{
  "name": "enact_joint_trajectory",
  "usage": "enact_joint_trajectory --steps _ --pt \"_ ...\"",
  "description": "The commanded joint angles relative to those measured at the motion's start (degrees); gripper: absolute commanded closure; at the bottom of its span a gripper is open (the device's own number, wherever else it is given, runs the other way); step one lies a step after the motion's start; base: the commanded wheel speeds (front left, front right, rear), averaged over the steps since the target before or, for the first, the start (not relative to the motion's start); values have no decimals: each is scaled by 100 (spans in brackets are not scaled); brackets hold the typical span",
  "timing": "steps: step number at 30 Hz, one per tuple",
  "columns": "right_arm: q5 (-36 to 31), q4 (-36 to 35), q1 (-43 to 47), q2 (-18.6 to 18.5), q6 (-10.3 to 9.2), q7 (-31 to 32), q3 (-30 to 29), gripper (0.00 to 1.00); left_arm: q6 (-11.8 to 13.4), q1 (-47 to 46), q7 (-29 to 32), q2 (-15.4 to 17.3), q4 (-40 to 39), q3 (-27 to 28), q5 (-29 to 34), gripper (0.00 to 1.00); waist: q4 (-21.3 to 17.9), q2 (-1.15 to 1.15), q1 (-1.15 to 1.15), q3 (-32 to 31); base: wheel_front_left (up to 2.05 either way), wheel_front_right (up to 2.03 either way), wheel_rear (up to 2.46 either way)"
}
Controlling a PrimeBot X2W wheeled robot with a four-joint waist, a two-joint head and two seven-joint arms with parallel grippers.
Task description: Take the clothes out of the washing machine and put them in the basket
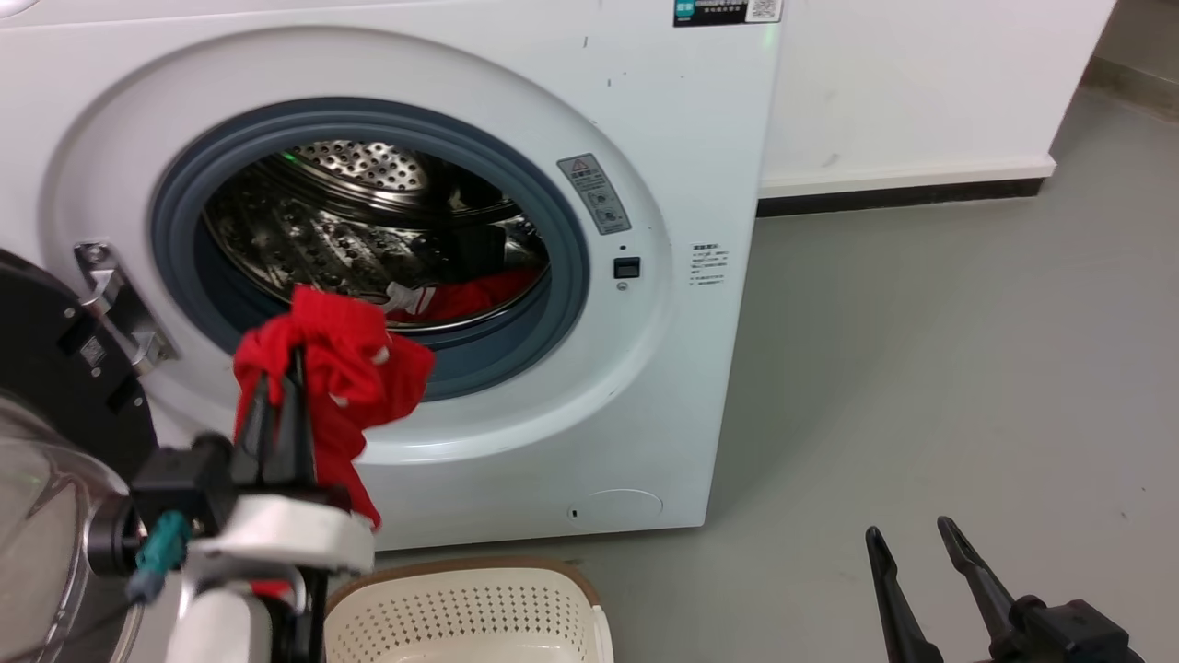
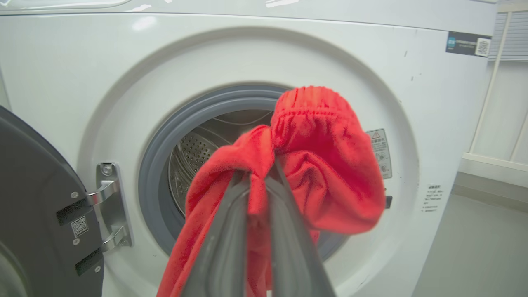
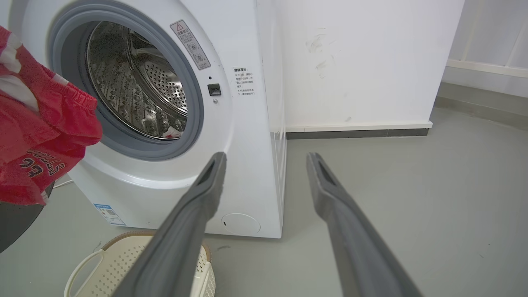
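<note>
- Red garment hangs clamped in the left claw before the washing machine opening. More red clothes lie in the drum. Below, the basket stands on the floor. The right claw is spread wide at lower right.
- Left wrist: claw fingers pinch the garment's folds, with the elastic waistband topmost.
- Right wrist: dark lettering on the garment hangs upside-down and unreadable; the warning label is too small to read.
</note>
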Motion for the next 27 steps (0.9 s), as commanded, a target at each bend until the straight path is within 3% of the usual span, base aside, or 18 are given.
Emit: enact_joint_trajectory --steps 1,6,11,17,27 --pt "-7 -43 78 3 -2 14 6 0 55 414 130 -70 -410 -65 3 100 117 0 1 1 0 0 0" --pt "-34 -103 93 3 -2 58 15 0 239 1505 550 -232 -1349 -217 -59 100 333 0 1 123 0 0 0" --pt "-60 -169 -34 3 -2 87 102 0 377 2018 570 -317 -1352 -321 -117 100 419 0 1 414 0 0 0" --pt "-110 -230 -337 3 -2 80 177 0 480 1917 229 -396 -609 -361 -282 100 336 0 1 1125 0 0 0" --pt "-153 -173 -862 3 -2 4 298 0 585 1090 -168 -457 1293 -370 -487 100 125 0 1 2244 0 0 0"
